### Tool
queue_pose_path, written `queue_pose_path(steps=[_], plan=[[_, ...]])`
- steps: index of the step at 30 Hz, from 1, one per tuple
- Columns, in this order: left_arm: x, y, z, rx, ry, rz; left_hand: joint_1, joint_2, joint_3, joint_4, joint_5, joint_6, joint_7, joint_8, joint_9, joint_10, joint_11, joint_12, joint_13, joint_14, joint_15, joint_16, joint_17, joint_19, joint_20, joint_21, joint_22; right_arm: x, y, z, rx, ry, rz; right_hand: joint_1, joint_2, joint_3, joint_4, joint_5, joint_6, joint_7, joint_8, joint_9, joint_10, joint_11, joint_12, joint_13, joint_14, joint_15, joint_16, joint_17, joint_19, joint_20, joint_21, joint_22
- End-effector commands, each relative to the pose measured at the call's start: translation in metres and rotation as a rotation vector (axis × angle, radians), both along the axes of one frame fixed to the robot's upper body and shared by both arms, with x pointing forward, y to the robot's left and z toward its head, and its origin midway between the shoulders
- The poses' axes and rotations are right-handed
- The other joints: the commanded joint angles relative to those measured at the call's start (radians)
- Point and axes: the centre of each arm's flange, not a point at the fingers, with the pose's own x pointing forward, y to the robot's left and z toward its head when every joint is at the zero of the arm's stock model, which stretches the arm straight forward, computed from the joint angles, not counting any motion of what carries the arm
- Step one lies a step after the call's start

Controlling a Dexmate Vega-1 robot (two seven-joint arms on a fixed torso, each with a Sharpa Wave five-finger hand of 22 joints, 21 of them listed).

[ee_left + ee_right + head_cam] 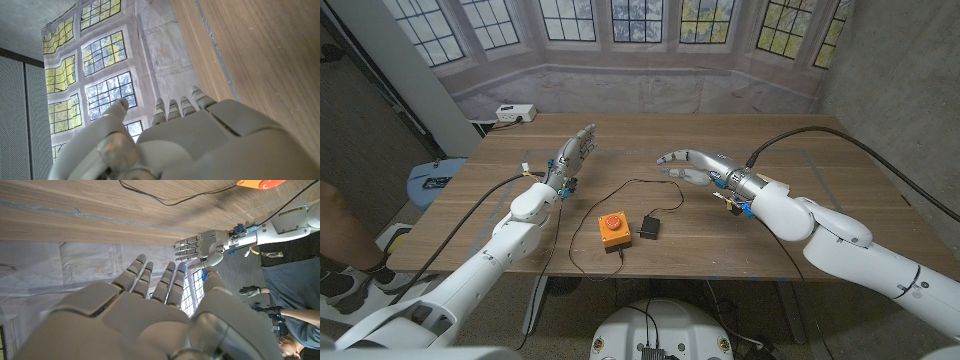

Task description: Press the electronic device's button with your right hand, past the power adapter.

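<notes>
Looking down from the head view, we see the orange electronic device (612, 230) with its red button (611, 221) near the table's (820, 190) front edge, the black power adapter (649, 228) just beside it. Our right hand (692, 165) hovers further back, fingers spread, holding nothing. Our left hand (573, 152) is open too, toward the left edge. A person's gloved hand (250, 290) is cut off past the table.

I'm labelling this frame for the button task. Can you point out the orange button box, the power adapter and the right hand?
Button box (612, 229), head view, on its orange top beside the red button.
Power adapter (649, 227), head view, middle of its black body.
Right hand (695, 166), head view, on the palm behind the spread fingers.
</notes>
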Motion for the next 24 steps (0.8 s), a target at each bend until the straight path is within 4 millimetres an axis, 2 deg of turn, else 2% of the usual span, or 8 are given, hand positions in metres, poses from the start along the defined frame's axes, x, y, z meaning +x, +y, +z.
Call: queue_pose_path(steps=[1, 24], plan=[[0.0, 0.006, 0.005, 0.004, -0.018, 0.006, -0.005, -0.004, 0.001, -0.006, -0.003, -0.001, 0.002, 0.0, 0.004, -0.001, 0.002, 0.005, 0.001, 0.0, 0.01, 0.002, 0.004, 0.001, 0.002, 0.005, 0.005, -0.007, 0.009, -0.003, -0.044, -0.018, -0.006, 0.015, 0.002, 0.005, -0.007, 0.005, 0.009, 0.009, 0.003, 0.001, 0.006, 0.005, -0.001, 0.003, 0.012, -0.021, 0.002, -0.002, 0.015, -0.012, 0.007, 0.003], [-0.009, 0.004, 0.002, -0.005, -0.039, 0.008, -0.009, -0.004, 0.006, -0.01, -0.004, -0.006, 0.0, -0.001, 0.004, -0.004, 0.003, 0.004, 0.001, -0.002, 0.018, 0.001, 0.003, 0.0, 0.005, 0.005, 0.005, -0.026, 0.02, -0.015, -0.131, -0.031, 0.026, 0.027, -0.003, 0.006, -0.01, 0.005, 0.008, 0.022, -0.005, 0.001, 0.008, 0.013, -0.007, 0.003, 0.011, -0.022, -0.001, -0.003, 0.009, -0.01, 0.002, 0.003]])
